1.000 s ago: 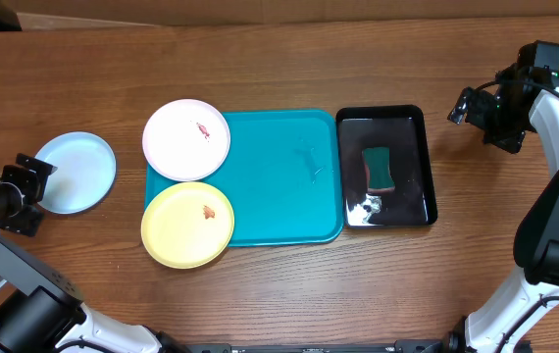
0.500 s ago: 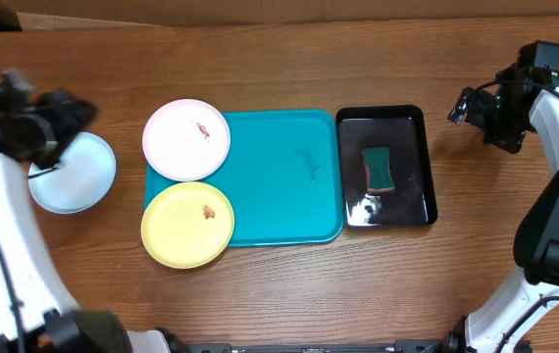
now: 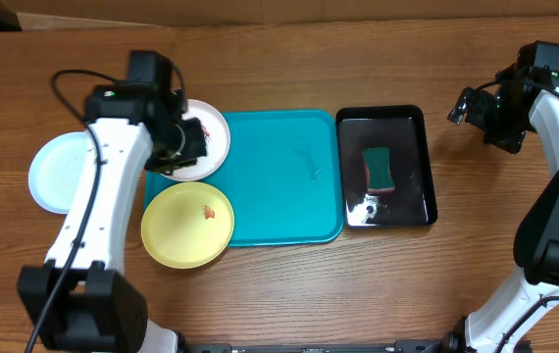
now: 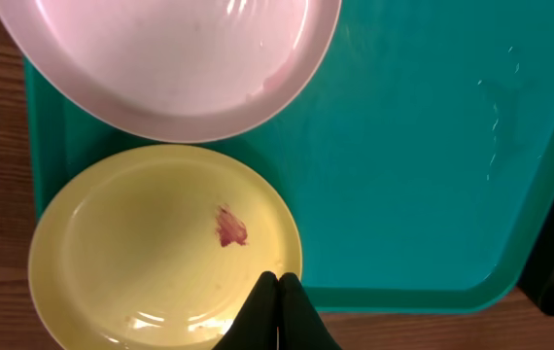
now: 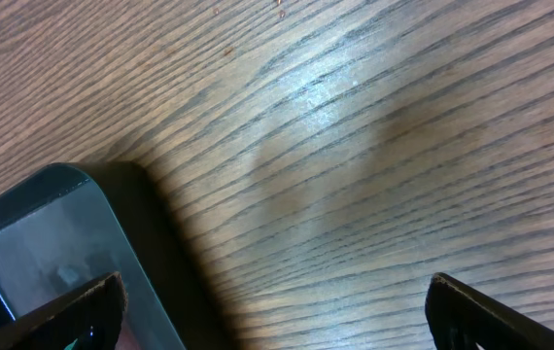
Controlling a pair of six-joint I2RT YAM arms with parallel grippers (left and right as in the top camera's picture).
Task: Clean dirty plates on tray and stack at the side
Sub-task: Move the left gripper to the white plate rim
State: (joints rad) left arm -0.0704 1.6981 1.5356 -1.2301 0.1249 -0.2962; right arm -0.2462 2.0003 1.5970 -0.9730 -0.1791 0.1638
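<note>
The turquoise tray (image 3: 289,176) carries a white plate (image 3: 215,127) at its back left corner and a yellow-green plate (image 3: 187,224) with a reddish smear (image 4: 230,228) at its front left. A pale blue plate (image 3: 59,176) lies on the wood to the left of the tray. My left gripper (image 3: 193,140) hovers over the white plate, shut with nothing in it. In the left wrist view its tips (image 4: 277,280) meet above the yellow-green plate's (image 4: 151,253) rim, below the white plate (image 4: 170,58). My right gripper (image 3: 463,106) stands open over bare wood, far right.
A glossy black tray (image 3: 407,123) holding a green sponge (image 3: 379,169) stands just right of the turquoise tray. In the right wrist view its corner (image 5: 34,233) lies by the left finger (image 5: 73,311). Bare wooden table surrounds everything.
My left arm swung from beside the pale blue plate at the left edge up and over to the white plate, and its jaws closed. The right arm stayed put.
</note>
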